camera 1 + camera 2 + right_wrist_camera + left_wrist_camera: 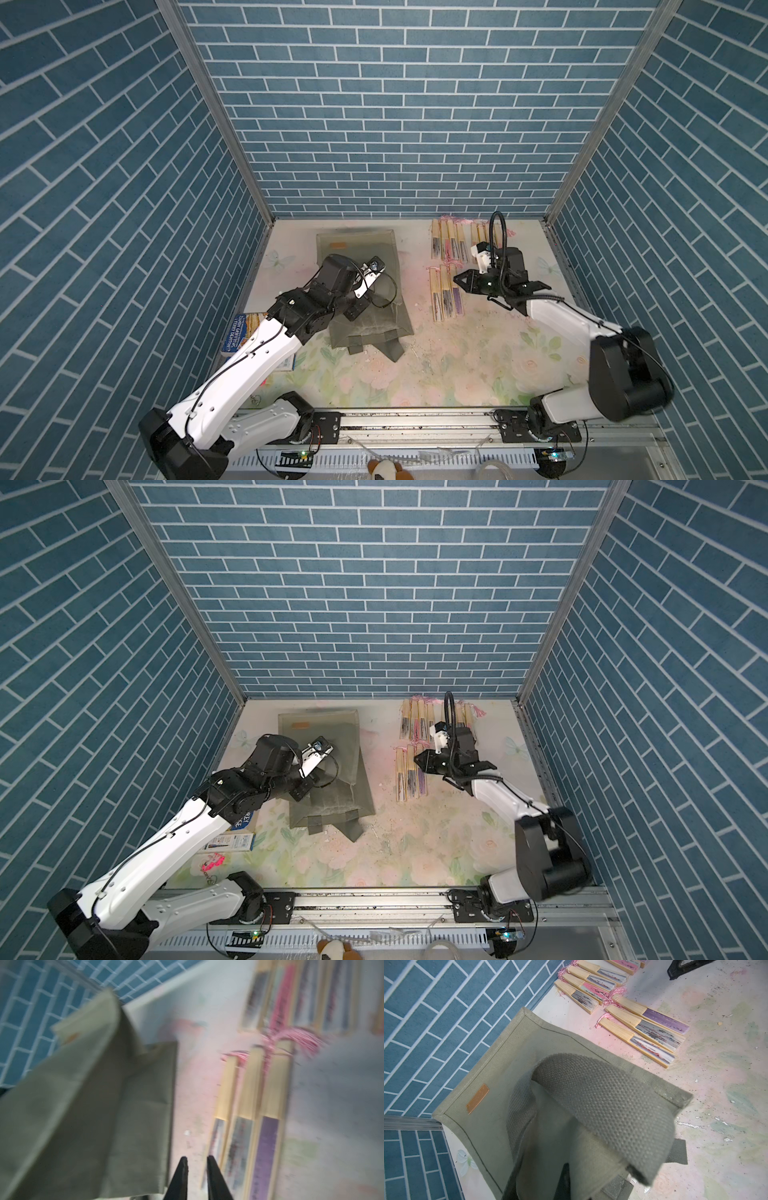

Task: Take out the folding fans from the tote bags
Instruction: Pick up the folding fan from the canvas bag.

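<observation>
Floral tabletop: 3 fans just beside right gripper, fingers parted.

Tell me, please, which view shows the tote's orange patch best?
The left wrist view: the patch is close and sharp on the tote. In both top views it is a tiny orange fleck; the right wrist view shows only a blurred smear.

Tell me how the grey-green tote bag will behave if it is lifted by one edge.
Probably floppy: the tote bag sags and folds where it is raised. Likely light, since it looks like thin fabric. Its textured lining looks grippy, so it is hardly slippery.
</observation>
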Available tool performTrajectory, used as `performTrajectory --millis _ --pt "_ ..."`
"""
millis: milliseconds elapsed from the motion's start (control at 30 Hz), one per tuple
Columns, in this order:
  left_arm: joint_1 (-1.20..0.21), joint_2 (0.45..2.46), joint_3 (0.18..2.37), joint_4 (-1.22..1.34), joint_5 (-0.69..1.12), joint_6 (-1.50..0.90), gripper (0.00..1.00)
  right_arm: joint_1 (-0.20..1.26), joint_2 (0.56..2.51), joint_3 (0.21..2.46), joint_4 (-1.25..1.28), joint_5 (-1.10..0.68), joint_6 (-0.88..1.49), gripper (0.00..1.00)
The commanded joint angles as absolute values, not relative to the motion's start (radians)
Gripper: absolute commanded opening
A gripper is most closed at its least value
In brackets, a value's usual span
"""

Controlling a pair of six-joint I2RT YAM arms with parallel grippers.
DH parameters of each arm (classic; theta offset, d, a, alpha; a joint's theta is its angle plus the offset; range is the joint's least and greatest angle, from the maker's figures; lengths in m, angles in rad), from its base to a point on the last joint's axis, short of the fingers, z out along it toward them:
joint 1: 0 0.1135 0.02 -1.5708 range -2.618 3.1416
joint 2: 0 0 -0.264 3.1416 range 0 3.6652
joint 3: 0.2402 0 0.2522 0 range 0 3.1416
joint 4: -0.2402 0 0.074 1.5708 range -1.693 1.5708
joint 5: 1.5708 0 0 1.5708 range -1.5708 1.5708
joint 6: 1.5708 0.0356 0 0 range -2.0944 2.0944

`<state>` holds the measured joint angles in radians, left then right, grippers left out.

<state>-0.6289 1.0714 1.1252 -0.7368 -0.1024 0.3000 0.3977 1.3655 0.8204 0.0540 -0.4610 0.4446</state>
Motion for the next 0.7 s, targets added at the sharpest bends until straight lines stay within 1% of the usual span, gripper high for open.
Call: performTrajectory --millis 0,100,200,267,333,467,667 --pt "-0.628 1.070 1.168 -0.761 -0.088 0.281 0.00 0.507 1.228 0.689 0.237 -0.382 0.261 0.23" --pt "-0.628 1.080 1.192 -0.785 -0.080 0.276 0.00 0.626 1.157 0.585 0.362 -0.420 0.084 0.24" --pt "-0.629 1.091 1.222 -0.811 -0.077 0.270 0.00 0.770 1.127 0.511 0.471 -0.416 -0.122 0.24" --pt "-0.628 1.098 1.240 -0.831 -0.075 0.266 0.00 0.851 1.139 0.519 0.463 -0.392 -0.216 0.24" --pt "-0.628 1.104 1.255 -0.844 -0.069 0.258 0.00 0.931 1.178 0.563 0.430 -0.363 -0.278 0.24" --pt "-0.628 1.126 1.290 -0.876 -0.057 0.244 0.00 1.087 1.317 0.669 0.379 -0.235 -0.417 0.24" --pt "-0.629 1.153 1.333 -0.921 -0.053 0.229 0.00 1.187 1.535 0.790 0.420 -0.097 -0.525 0.24"
